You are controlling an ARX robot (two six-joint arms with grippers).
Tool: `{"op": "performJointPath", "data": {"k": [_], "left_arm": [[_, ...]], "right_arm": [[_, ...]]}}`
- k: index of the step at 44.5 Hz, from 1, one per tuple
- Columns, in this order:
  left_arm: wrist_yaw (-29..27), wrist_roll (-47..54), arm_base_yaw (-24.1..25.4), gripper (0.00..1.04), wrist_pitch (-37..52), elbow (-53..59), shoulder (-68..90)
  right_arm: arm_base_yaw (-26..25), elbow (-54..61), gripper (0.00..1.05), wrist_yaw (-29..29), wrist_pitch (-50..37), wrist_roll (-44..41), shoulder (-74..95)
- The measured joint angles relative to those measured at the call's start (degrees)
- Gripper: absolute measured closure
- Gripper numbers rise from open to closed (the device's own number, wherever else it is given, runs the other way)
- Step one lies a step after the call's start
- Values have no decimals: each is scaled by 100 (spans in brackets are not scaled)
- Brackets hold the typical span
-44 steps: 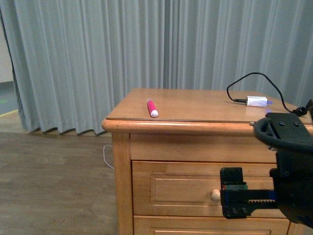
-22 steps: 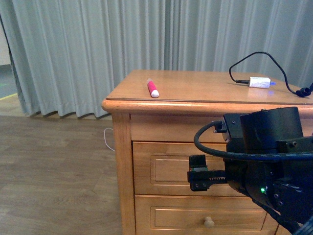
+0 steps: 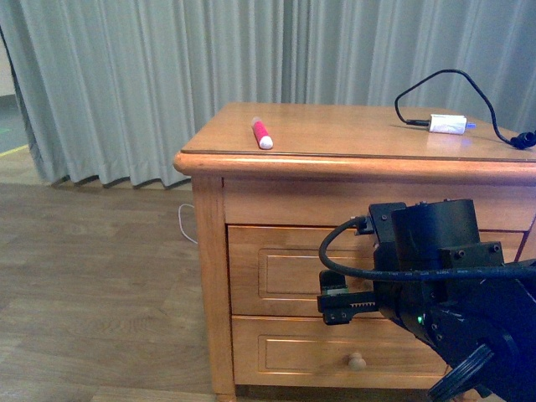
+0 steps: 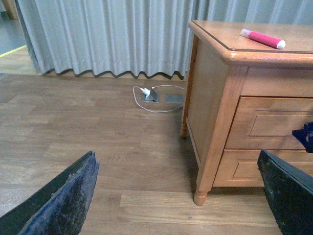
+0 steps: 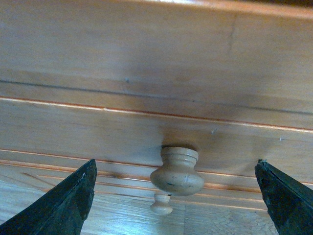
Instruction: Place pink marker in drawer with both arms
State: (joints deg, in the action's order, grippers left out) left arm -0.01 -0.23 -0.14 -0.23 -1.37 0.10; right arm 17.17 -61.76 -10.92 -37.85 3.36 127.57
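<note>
Uppermost honey-coloured wooden drawer (image 3: pixel 280 272) is shut, and the bulky black right arm (image 3: pixel 435 268) hangs before it. Its flat black fingers (image 5: pixel 61 203) stand wide apart and empty, with the drawer's round wooden knob (image 5: pixel 177 172) dead ahead between them, untouched. The left arm's fingers (image 4: pixel 61 203) are equally spread and empty, low off the cabinet's left side. The short bright pink marker (image 3: pixel 261 134) lies on the tabletop (image 3: pixel 352 138), at 11 o'clock from the right arm. Its axis runs 11-to-5, white cap toward the robot. The right arm looks nearer to it.
</note>
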Motion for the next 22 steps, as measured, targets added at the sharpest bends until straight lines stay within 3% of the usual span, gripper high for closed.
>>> {"op": "performJointPath", "data": {"k": [14,22], "left_arm": [[0,0,0,6,0,0,0],[0,0,0,6,0,0,0]], "right_arm": [[-15,42,8,-83,-267,133,46],[-15,42,30,-232,-271,144,44]]}}
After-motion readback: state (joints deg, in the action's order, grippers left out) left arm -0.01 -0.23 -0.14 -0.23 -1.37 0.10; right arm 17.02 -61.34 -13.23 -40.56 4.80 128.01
